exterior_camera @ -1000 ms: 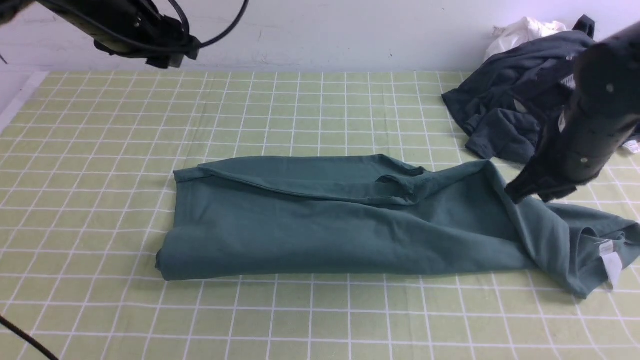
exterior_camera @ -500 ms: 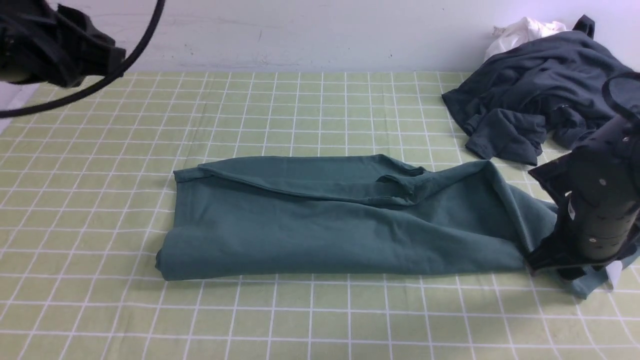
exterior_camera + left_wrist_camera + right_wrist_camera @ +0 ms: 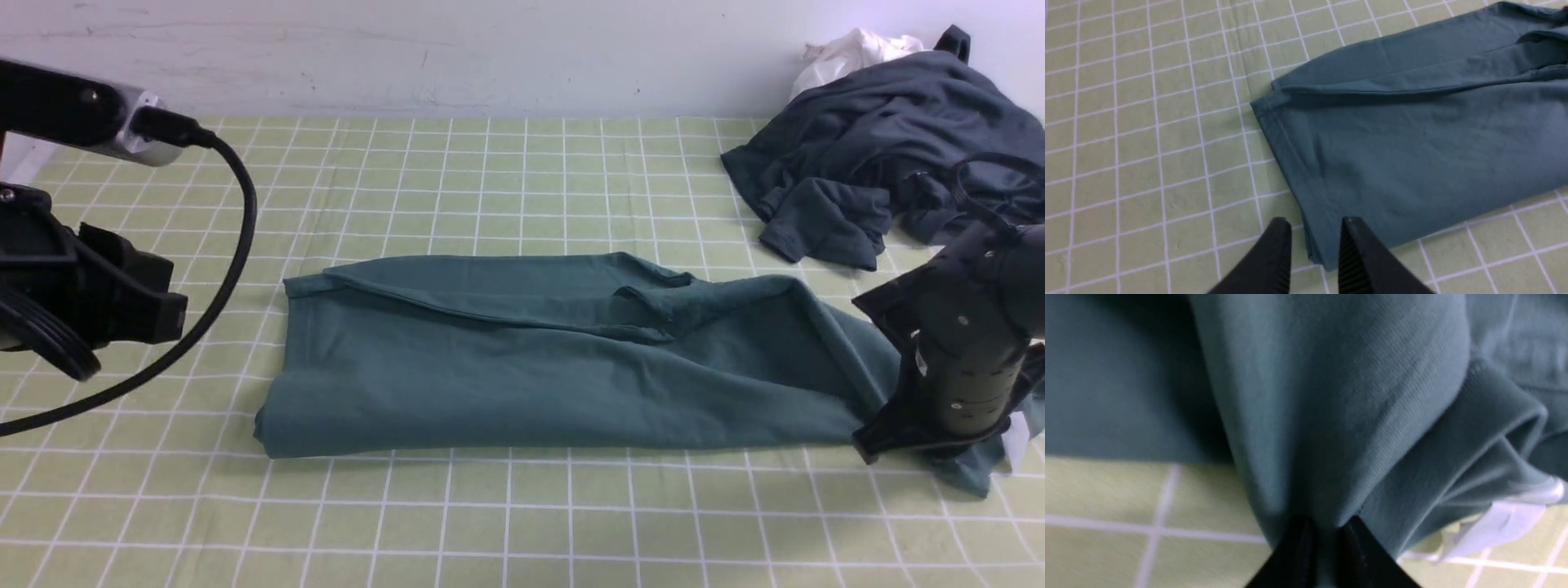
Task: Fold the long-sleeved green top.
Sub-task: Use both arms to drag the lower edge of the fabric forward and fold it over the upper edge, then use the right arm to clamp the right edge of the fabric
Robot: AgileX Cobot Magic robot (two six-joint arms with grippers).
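Observation:
The green long-sleeved top [image 3: 531, 367] lies folded lengthwise into a long band across the middle of the table. Its hem end is on the left and its neck end on the right. My right arm [image 3: 963, 367] stands over the near right end. In the right wrist view my right gripper [image 3: 1327, 524] is shut on a bunched fold of the top [image 3: 1331, 416], beside the white neck label [image 3: 1506, 526]. My left arm [image 3: 90, 302] hangs left of the hem end. My left gripper [image 3: 1315, 222] is open above the hem's near corner [image 3: 1310, 245], not gripping it.
A dark charcoal-grey garment [image 3: 865, 155] is heaped at the back right with a small white cloth [image 3: 849, 53] behind it. The green checked tablecloth [image 3: 490, 180] covers the table. A black cable [image 3: 229, 269] loops from the left arm.
My right arm came down from above the top's right part to its near right end and closed on the fabric. My left arm came forward from the far back left to beside the hem.

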